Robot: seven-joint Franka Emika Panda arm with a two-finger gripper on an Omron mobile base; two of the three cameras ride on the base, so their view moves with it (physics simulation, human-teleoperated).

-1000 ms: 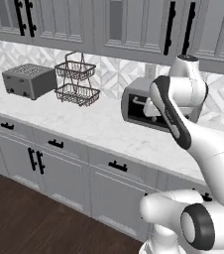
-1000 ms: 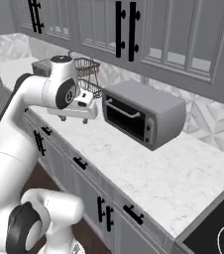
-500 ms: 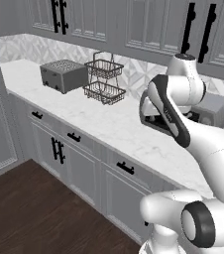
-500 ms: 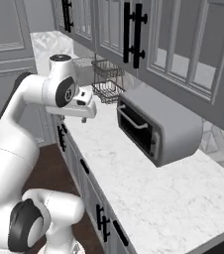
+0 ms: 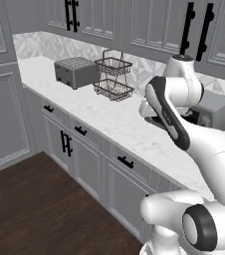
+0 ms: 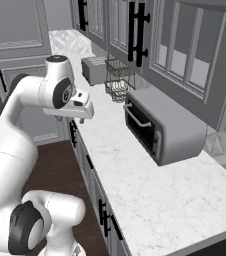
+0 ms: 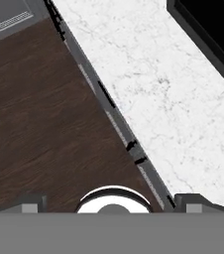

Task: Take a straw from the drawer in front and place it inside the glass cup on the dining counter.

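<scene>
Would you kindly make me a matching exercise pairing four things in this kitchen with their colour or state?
Things:
1. toaster
2. wire basket
3. toaster oven
4. gripper

Descriptions:
A. two tiers, nothing in them
B. open above the floor and counter edge
C. grey box with slots on top
D. dark glass door with a bar handle

Pairs: 1-C, 2-A, 3-D, 4-B
</scene>
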